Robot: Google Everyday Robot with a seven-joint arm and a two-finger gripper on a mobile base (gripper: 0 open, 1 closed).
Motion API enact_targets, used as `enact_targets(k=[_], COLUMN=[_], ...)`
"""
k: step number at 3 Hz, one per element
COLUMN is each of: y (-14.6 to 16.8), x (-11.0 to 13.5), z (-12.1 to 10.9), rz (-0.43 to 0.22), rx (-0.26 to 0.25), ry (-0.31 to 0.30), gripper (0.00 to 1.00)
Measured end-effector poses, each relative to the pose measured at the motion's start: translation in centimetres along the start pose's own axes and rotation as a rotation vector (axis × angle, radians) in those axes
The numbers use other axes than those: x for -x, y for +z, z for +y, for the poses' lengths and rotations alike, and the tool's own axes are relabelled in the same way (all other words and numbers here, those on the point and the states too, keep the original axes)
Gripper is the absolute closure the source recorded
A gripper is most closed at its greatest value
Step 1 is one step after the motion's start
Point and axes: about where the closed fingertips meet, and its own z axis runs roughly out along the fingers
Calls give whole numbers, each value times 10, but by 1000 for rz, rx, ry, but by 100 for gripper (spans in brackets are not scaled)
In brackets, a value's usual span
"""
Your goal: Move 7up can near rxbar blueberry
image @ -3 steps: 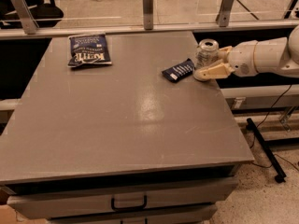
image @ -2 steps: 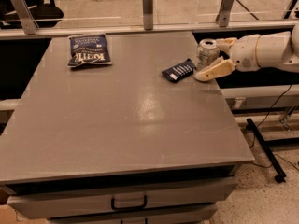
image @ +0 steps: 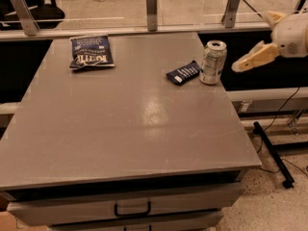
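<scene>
The near half of the counter (image: 120, 143) is open room from left edge to right edge, with a drawer handle (image: 132, 210) below the front edge. Toward the far right corner the rxbar blueberry (image: 183, 73) lies flat. The 7up can (image: 213, 62) stands upright just beside it, close to the right edge. A chip bag (image: 91, 52) lies near the far left corner. The gripper (image: 252, 42) hangs beyond the right edge, apart from the can, with its jaws spread and holding nothing. Its arm is cut off at the picture's side.
</scene>
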Motion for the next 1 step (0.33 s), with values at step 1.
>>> enact_targets(k=[1], y=[-5], x=[3], z=[-4], rz=[-2], rx=[-11], ry=[-7], gripper=[0])
